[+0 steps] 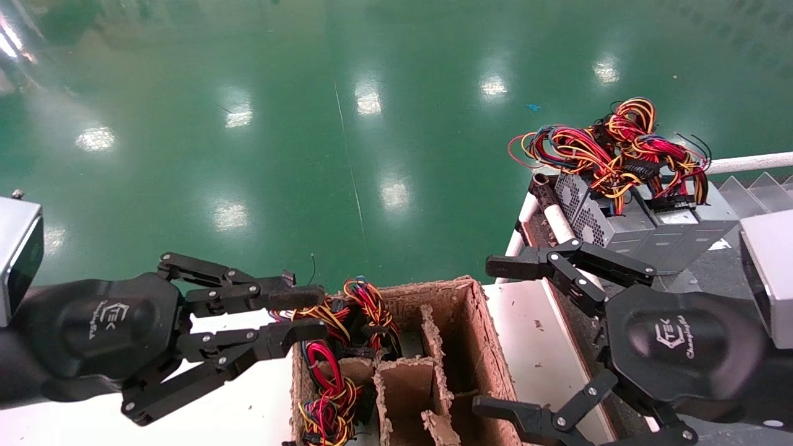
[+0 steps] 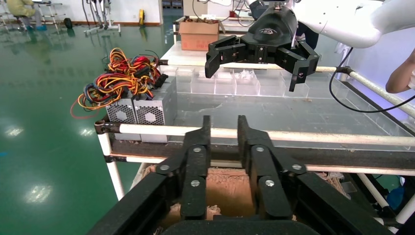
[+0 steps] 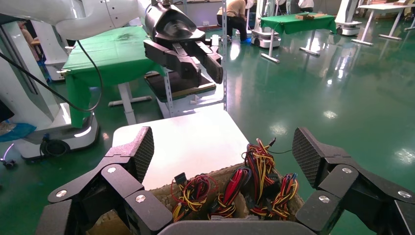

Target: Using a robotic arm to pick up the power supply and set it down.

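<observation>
Two grey power supplies (image 1: 585,214) with honeycomb grilles stand side by side on a rack at the right, their red, yellow and black wires (image 1: 610,145) piled on top; the left wrist view shows them too (image 2: 139,111). More wire bundles (image 1: 331,371) (image 3: 262,169) stick up from a divided cardboard box (image 1: 480,347). My right gripper (image 1: 499,337) (image 3: 225,154) hovers wide open over the box's right side, holding nothing. My left gripper (image 1: 300,314) (image 2: 224,132), one fingertip dusted brown, hangs at the box's left edge, open by a narrow gap, also holding nothing.
The box stands on a white table (image 1: 235,402). The rack has white tube rails (image 2: 318,137) and a dark shelf with clear plastic dividers (image 2: 235,83). Beyond lies a green floor (image 1: 347,124). A person's arm (image 2: 401,73) shows at the rack's far side.
</observation>
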